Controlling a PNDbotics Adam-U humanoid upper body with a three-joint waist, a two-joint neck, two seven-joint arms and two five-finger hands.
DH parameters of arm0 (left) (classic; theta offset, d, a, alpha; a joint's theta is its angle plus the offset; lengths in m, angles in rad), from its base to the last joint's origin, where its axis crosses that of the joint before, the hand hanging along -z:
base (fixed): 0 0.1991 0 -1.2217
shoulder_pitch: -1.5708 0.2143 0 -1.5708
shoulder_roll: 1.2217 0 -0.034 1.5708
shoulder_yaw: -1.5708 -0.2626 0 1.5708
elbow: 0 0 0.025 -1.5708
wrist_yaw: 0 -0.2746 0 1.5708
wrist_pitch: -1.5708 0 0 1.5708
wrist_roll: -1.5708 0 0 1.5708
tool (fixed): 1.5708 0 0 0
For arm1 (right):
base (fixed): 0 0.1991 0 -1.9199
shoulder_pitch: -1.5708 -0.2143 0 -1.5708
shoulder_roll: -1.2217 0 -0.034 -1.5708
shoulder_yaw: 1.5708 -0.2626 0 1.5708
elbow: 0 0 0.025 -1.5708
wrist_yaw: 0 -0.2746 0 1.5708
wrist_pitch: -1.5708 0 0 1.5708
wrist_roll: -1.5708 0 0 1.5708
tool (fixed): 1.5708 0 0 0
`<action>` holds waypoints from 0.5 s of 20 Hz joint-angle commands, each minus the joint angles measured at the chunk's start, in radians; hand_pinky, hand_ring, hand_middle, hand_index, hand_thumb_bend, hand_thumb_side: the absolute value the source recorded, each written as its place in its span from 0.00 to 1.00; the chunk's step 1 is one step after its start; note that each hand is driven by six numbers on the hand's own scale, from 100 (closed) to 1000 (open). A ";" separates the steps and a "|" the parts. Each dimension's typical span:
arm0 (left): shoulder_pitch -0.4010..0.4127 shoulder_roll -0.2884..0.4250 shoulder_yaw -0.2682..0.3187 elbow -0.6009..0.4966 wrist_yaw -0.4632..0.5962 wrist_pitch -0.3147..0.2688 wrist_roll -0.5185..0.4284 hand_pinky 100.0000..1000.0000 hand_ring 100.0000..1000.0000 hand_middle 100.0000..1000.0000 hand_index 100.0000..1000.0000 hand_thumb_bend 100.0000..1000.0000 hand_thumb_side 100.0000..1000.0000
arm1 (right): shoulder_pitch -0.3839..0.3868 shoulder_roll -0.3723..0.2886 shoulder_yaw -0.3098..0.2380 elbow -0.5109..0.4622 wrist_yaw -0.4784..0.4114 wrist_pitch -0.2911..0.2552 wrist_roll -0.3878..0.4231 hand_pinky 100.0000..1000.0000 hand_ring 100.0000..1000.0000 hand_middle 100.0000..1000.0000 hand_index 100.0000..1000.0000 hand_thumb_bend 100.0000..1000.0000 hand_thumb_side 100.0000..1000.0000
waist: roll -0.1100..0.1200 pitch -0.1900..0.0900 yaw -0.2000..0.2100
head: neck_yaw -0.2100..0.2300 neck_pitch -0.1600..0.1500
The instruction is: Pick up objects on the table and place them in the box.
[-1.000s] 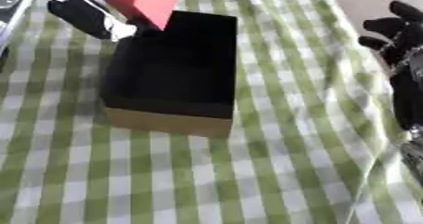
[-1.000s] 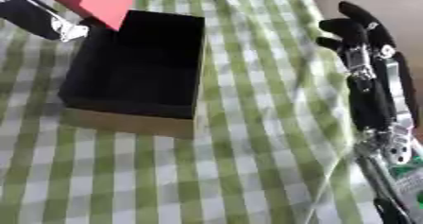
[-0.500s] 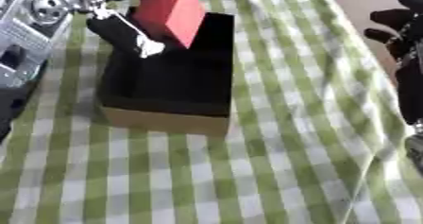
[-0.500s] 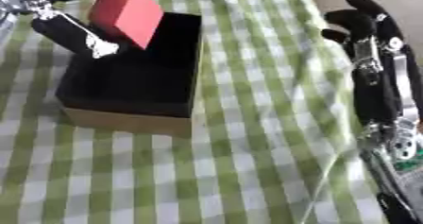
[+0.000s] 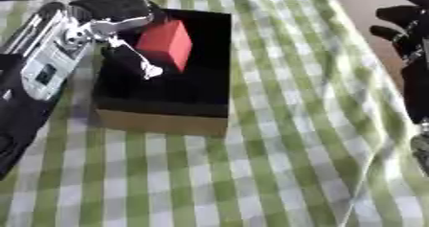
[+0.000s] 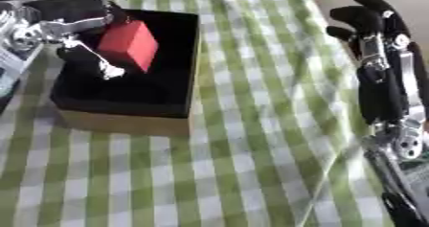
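A red block [image 5: 167, 44] hangs tilted over the black inside of the box [image 5: 194, 85], a tan-sided open box on the green checked cloth. My left hand [image 5: 110, 17] comes in from the left with its fingers and thumb curled round the block's upper left side. My right hand [image 6: 378, 46] stands at the right edge, well away from the box, fingers straight and nearly level, holding nothing.
The green and white checked tablecloth [image 5: 276, 164] covers the table in front of and to the right of the box. The table's far edge runs just behind the box. My left forearm [image 5: 33, 77] lies along the box's left side.
My left hand has carried the red block down and forward, from above the box's far edge to low over its inside. The camera has tilted. The right hand stays put.
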State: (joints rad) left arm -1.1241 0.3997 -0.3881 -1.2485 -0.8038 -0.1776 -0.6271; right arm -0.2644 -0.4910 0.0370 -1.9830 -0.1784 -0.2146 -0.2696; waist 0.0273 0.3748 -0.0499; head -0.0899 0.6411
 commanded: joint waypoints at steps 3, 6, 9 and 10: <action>-0.011 0.015 0.013 -0.014 -0.031 -0.067 0.014 0.72 0.86 0.89 1.00 0.96 0.66 | -0.007 -0.012 -0.009 -0.017 0.007 0.005 -0.003 0.76 0.81 0.64 0.87 0.00 0.68 | 0.009 -0.017 -0.002 | 0.008 0.016; -0.008 0.018 0.026 -0.014 -0.070 -0.079 0.051 0.72 0.87 0.90 1.00 1.00 0.73 | -0.007 -0.011 -0.008 -0.017 0.008 0.004 -0.003 0.76 0.81 0.64 0.87 0.00 0.68 | 0.008 -0.016 -0.003 | 0.008 0.018; -0.007 0.019 0.042 -0.016 -0.104 -0.078 0.098 0.72 0.89 0.91 1.00 1.00 0.76 | -0.005 -0.009 -0.007 -0.017 0.009 0.006 -0.003 0.76 0.81 0.64 0.87 0.00 0.68 | 0.007 -0.017 -0.002 | 0.007 0.017; -0.007 0.019 0.047 -0.018 -0.117 -0.077 0.116 0.73 0.90 0.92 1.00 1.00 0.76 | -0.004 -0.008 -0.007 -0.017 0.009 0.007 -0.003 0.76 0.81 0.64 0.87 0.00 0.68 | 0.007 -0.018 -0.002 | 0.008 0.016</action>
State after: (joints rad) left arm -1.1163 0.3975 -0.3608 -1.2485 -0.9052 -0.2548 -0.5328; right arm -0.2636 -0.4875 0.0373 -1.9830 -0.1758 -0.2097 -0.2721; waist 0.0273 0.3748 -0.0500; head -0.0831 0.6492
